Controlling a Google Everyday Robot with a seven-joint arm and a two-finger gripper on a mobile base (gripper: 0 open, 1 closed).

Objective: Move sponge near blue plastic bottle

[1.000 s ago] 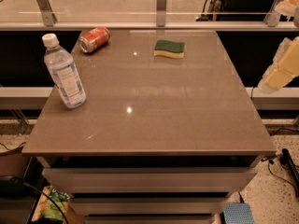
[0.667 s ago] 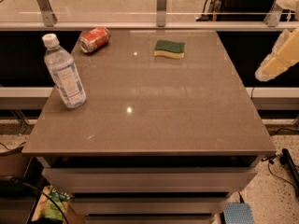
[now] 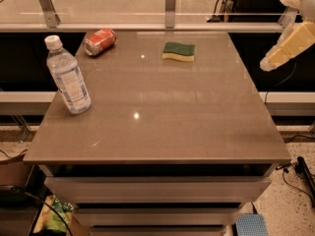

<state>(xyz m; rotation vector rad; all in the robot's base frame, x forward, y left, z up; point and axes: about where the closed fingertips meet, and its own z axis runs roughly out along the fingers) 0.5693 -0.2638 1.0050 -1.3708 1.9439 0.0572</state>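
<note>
The sponge (image 3: 178, 51), dark green on top with a pale yellow base, lies flat on the far middle of the brown table (image 3: 162, 122). The blue plastic bottle (image 3: 69, 77), clear with a white cap and a pale label, stands upright near the table's left edge. My gripper (image 3: 286, 49) hangs in the air off the table's right side, to the right of the sponge and well apart from it. It holds nothing that I can see.
A red soda can (image 3: 99, 41) lies on its side at the far left, behind the bottle. A glass railing with metal posts (image 3: 170, 6) runs along the far edge. Drawers sit under the tabletop, and cables lie on the floor at the right.
My gripper has moved toward the far edge and slightly left along the table's right side. The sponge, the bottle and the can have not moved.
</note>
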